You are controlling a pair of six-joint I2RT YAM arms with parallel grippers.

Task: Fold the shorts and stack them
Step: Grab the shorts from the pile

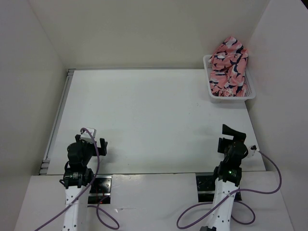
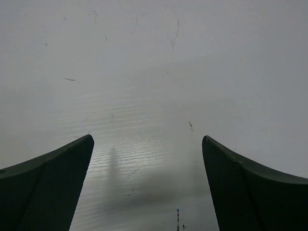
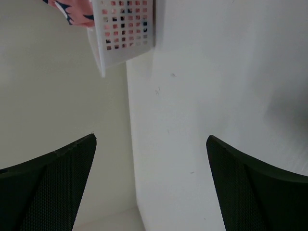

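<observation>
Judging by the bunched heap, nothing is folded or stacked yet: the shorts (image 1: pixel 229 65) lie crumpled in the white basket (image 1: pixel 231 97) at the far right corner of the table (image 1: pixel 154 115). Both claws gape wide, holding nothing. The right gripper (image 1: pixel 232 136) hangs well short of the basket, the left gripper (image 1: pixel 93 143) farther off.

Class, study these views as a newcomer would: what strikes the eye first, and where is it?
The pink shark-print shorts heaped in the white mesh basket at the far right corner of the table stand out. Then the left gripper and right gripper, both open, by the near edge.
</observation>
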